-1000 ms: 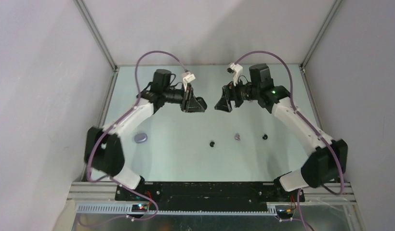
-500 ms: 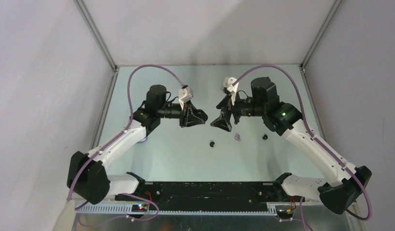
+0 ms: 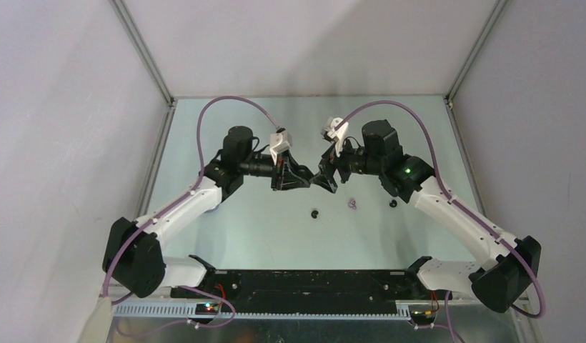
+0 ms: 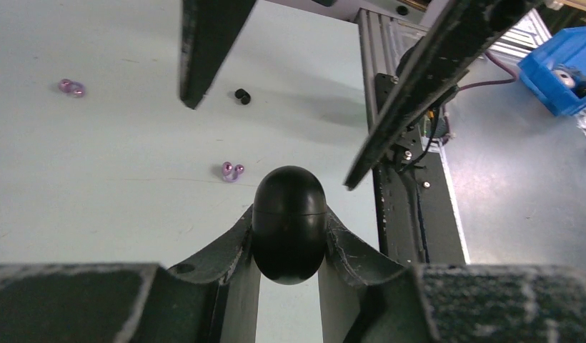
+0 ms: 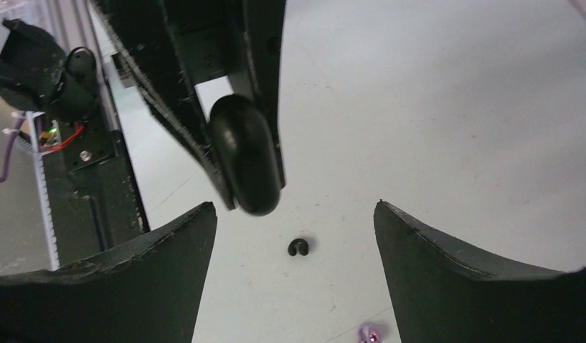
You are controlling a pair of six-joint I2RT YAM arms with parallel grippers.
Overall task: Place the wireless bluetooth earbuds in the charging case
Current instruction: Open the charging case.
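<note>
Here the left tool [image 4: 289,218] clamps a glossy black egg-shaped charging case [image 4: 289,239] above the pale green table [image 3: 240,236]; the right tool [image 3: 326,179] faces it, jaws wide apart. Below lie a tiny black earbud [image 3: 314,213], a pale purple earbud [image 3: 352,204] and a second black earbud [image 3: 392,204].

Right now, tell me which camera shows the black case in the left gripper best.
Left wrist: the black case sits centred, seam visible, clamped in the left gripper. The right wrist shows it side-on, partly covered by the fingers. The top view hides it.
</note>
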